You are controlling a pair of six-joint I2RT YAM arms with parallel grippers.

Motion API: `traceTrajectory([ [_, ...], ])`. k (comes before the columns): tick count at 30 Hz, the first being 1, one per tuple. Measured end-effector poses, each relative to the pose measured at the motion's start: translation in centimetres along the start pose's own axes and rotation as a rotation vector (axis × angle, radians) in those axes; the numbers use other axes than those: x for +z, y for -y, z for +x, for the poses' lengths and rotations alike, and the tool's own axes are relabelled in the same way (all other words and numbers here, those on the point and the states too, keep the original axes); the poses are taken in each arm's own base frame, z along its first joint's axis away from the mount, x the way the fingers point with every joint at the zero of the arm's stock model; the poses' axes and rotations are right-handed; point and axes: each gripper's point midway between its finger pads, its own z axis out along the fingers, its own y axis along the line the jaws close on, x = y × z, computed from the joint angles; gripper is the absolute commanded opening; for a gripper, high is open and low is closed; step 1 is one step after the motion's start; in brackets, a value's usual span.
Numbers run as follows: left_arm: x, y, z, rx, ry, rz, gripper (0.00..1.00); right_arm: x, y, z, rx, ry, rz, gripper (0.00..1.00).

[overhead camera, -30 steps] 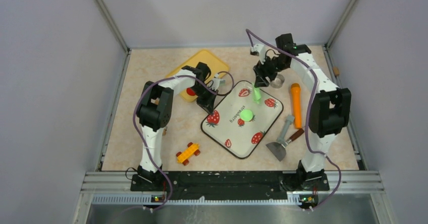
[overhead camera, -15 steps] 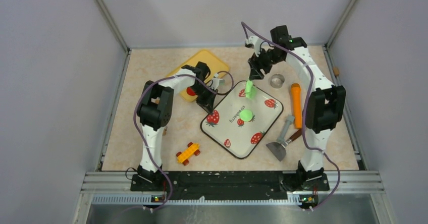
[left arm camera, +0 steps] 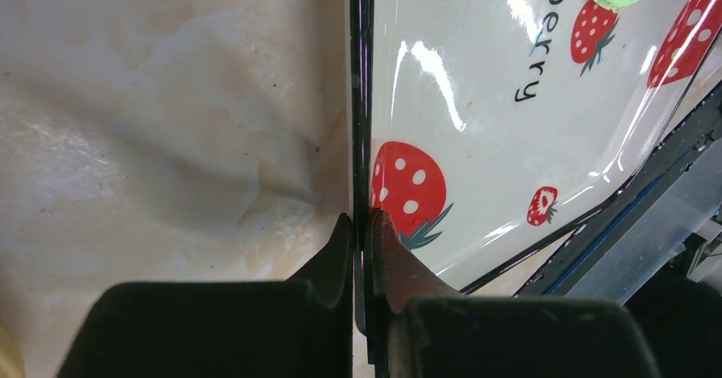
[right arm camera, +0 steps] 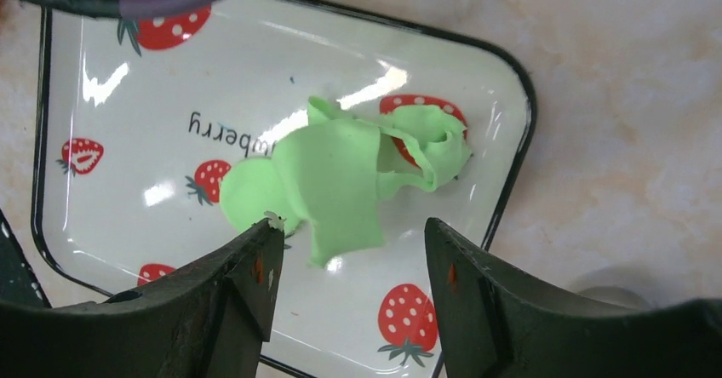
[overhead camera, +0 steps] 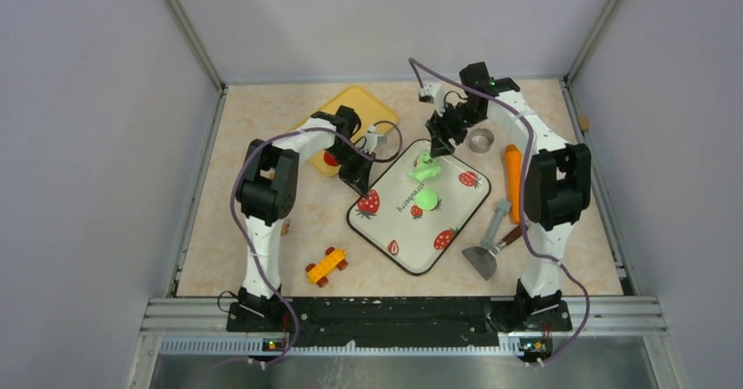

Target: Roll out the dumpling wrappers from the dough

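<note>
There are two green pieces on the one white, black-rimmed square tray [overhead camera: 415,234] printed with strawberries. The dough [overhead camera: 425,168], a ragged, crumpled sheet of bright green putty, is at the tray's upper corner. One dumpling wrapper [overhead camera: 427,199], a small flat round green putty disc, lies just below it near the middle. In the right wrist view the sheet's edge overlaps the disc, and I can't tell whether they touch.

The right gripper [right arm camera: 351,254] hangs over the dough with its two fingers wide apart, holding nothing. The left gripper [left arm camera: 362,229] is pinched tight on the tray's left rim.

Right of the tray I count one orange rolling pin [overhead camera: 513,183], one small metal ring [overhead camera: 480,139] and one grey scraper [overhead camera: 484,251]. At the upper left is one yellow plate [overhead camera: 355,107], and at the lower left one toy car [overhead camera: 325,265].
</note>
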Motion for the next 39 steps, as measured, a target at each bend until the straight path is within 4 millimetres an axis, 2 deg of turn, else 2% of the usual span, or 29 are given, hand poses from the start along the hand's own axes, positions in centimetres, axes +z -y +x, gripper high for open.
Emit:
traceTrajectory([
  [4,-0.3,-0.3,-0.1,-0.011,0.008,0.007,0.0,1.3,-0.7,2.8,0.029,-0.057,-0.037,0.65],
  [10,-0.3,-0.3,-0.1,-0.012,0.01,0.009,0.0,1.7,-1.0,2.8,-0.05,-0.026,-0.057,0.65],
  [15,-0.3,-0.3,-0.1,-0.016,0.011,0.011,0.02,0.3,-3.4,4.3,-0.207,0.015,-0.036,0.65],
  [17,-0.3,-0.3,-0.1,-0.018,0.013,0.014,0.02,-1.3,-4.3,3.9,-0.315,0.085,0.043,0.69],
  [21,-0.4,-0.2,-0.1,-0.02,0.015,0.021,0.01,-5.1,-6.9,2.3,-0.585,0.3,0.271,0.68],
  [24,-0.4,-0.1,-0.2,-0.021,0.016,0.026,0.01,-7.1,-8.9,0.1,-0.766,0.401,0.338,0.68],
  [27,-0.4,0.0,-0.2,-0.023,0.016,0.029,0.01,-7.5,-9.7,-1.6,-0.874,0.441,0.342,0.67],
  [31,-0.4,0.0,-0.2,-0.023,0.016,0.03,0.01,-7.3,-10.4,-1.7,-0.943,0.444,0.339,0.68],
  [32,-0.4,0.0,-0.2,-0.023,0.017,0.03,0.01,-7.2,-10.6,-1.6,-0.955,0.442,0.338,0.71],
  [36,-0.4,0.0,-0.2,-0.023,0.017,0.032,0.01,-6.4,-10.0,-0.7,-0.902,0.371,0.314,0.74],
  [39,-0.4,0.0,-0.2,-0.022,0.017,0.033,0.01,-5.0,-7.2,-0.6,-0.75,0.253,0.278,0.74],
])
